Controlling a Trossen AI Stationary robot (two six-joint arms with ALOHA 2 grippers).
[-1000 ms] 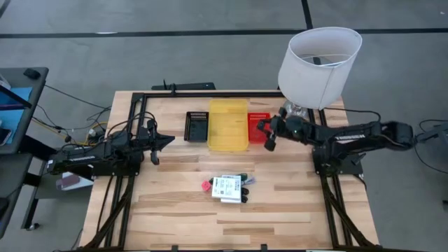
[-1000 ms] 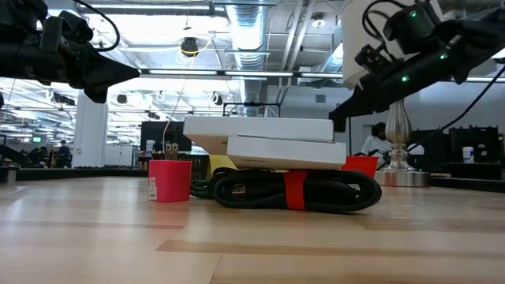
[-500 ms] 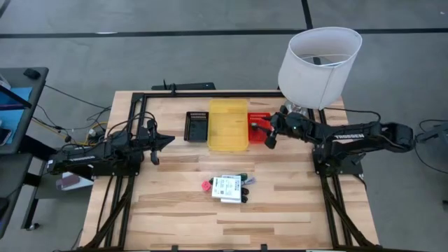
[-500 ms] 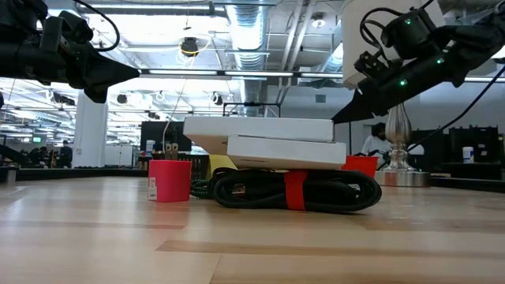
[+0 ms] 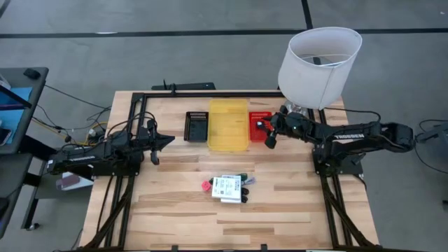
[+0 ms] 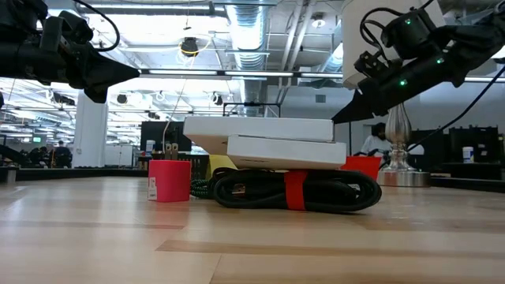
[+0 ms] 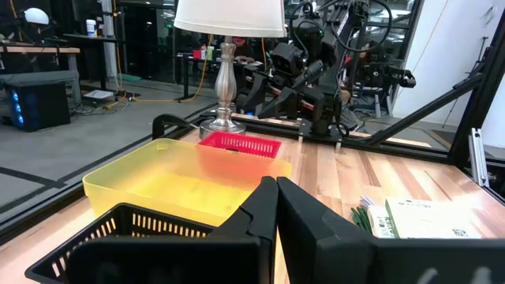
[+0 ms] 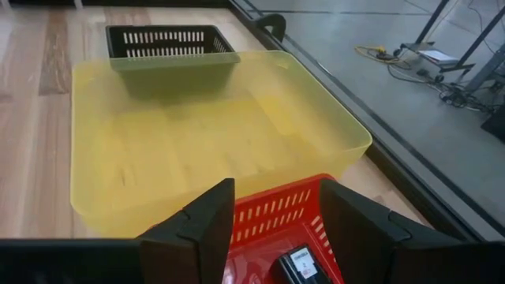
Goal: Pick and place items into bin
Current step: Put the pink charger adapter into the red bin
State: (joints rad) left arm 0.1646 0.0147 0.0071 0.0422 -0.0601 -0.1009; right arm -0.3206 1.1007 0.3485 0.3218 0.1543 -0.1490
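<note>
Along the far side of the pale wooden table [image 5: 175, 210], three containers in a row: small black slotted basket [image 5: 197, 126], wide translucent yellow plastic bin [image 5: 228, 124], small red slotted basket [image 5: 257, 127], the yellow one between the other two and touching or just beside each. Right tool [image 5: 267, 134] poised over the red basket, fingers [image 8: 195, 222] spread apart and gripping nothing; through the gap in the right wrist view, a small black object with a white label [image 8: 297, 263] lying inside the red basket [image 8: 272, 217], with the yellow bin [image 8: 197, 134] and black basket [image 8: 170, 43] beyond. Nearer the table's middle and well apart from the containers, the remaining cluster of items: two white labelled flat packs [image 5: 227, 186] stacked, resting in the low view on a coiled black cable bound with a red strap [image 6: 293, 190], with a small red cup-like piece [image 6: 170, 181] just beside on that view's left and green-and-black pieces [image 5: 245, 180] at the pile's edge. Left tool [image 5: 165, 139] parked above the table's left side, away from the pile, fingers [image 7: 304, 225] pressed together with nothing between. At the far right corner, a lamp with a white drum shade [image 5: 320, 56] on a metal base.
</note>
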